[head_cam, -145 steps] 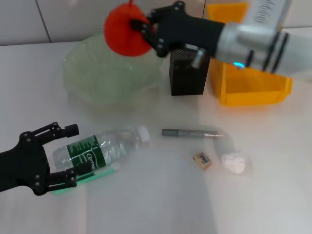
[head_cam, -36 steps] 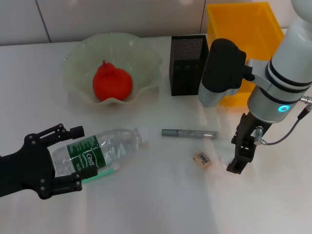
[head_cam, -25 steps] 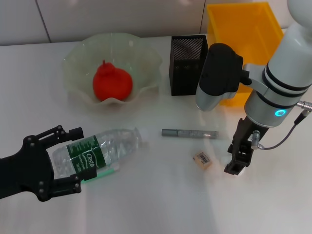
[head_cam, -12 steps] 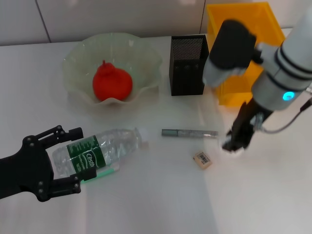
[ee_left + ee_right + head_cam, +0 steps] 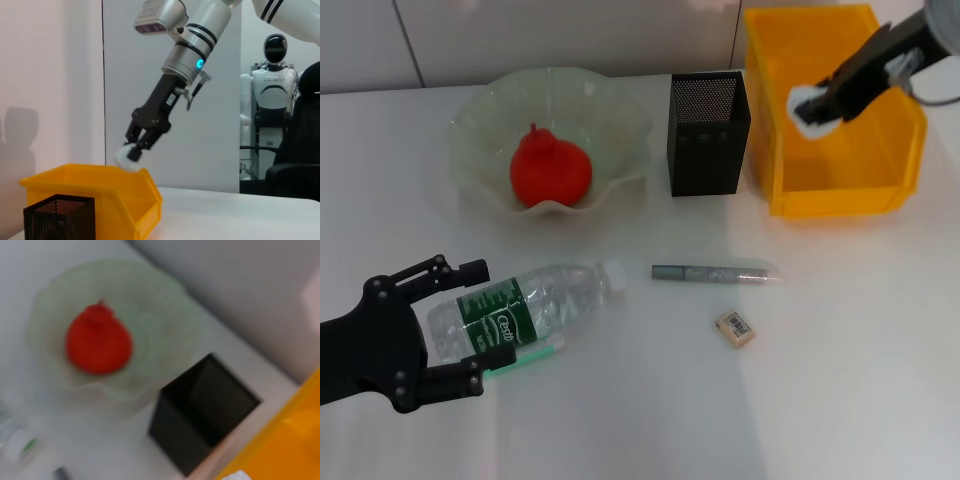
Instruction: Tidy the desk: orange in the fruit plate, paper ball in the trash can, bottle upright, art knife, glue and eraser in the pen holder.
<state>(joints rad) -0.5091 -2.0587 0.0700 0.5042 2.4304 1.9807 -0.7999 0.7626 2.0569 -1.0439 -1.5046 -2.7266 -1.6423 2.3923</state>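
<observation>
While my right gripper (image 5: 828, 100) holds the paper ball (image 5: 809, 103) clamped between its jaws above the trash can (image 5: 835, 180), the pen holder (image 5: 708, 135) stands just beside that bin, with the orange (image 5: 550, 172) in the fruit plate (image 5: 610, 115) beyond. My left gripper (image 5: 460, 325) has its jaws spread around the lying bottle (image 5: 525, 305), and a grey knife (image 5: 710, 272) and the eraser (image 5: 736, 327) lie in front of the bin. Most of my right arm is cut off in the head view.

White paper ball (image 5: 812, 103) pinched in right tool (image 5: 825, 100) above yellow trash can (image 5: 840, 190)
</observation>
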